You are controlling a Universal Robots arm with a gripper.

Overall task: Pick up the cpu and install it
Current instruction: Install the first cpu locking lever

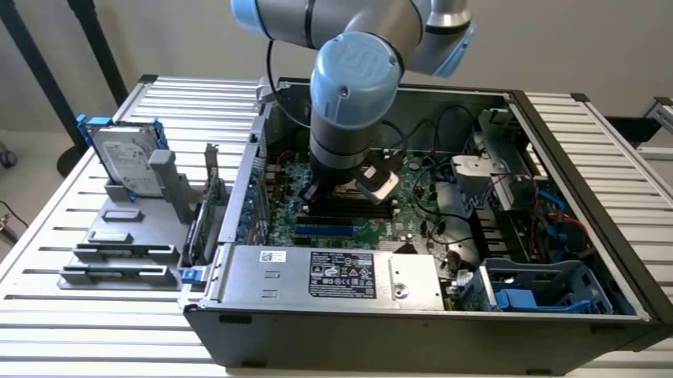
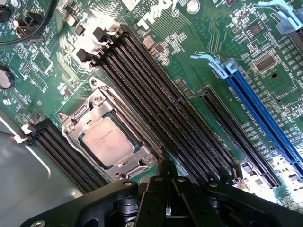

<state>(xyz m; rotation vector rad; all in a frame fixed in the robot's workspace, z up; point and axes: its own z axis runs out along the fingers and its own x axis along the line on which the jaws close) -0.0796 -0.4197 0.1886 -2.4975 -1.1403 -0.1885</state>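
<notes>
The cpu sits flat in its socket on the green motherboard, its dull silver top facing up and framed by the socket's metal bracket. In the wrist view the claw hangs just beside the socket, its black fingers pressed together with nothing between them, so it is closed and empty, apart from the chip. Next to the socket run four long black memory slots, and farther across the board lie a black expansion slot and a blue one. In the exterior view the arm reaches down into the open computer case, which lies on its side on the slatted counter. On the exterior view's left, outside the case, a grey fixture holds a silver hard drive in a blue frame, standing upright.
</notes>
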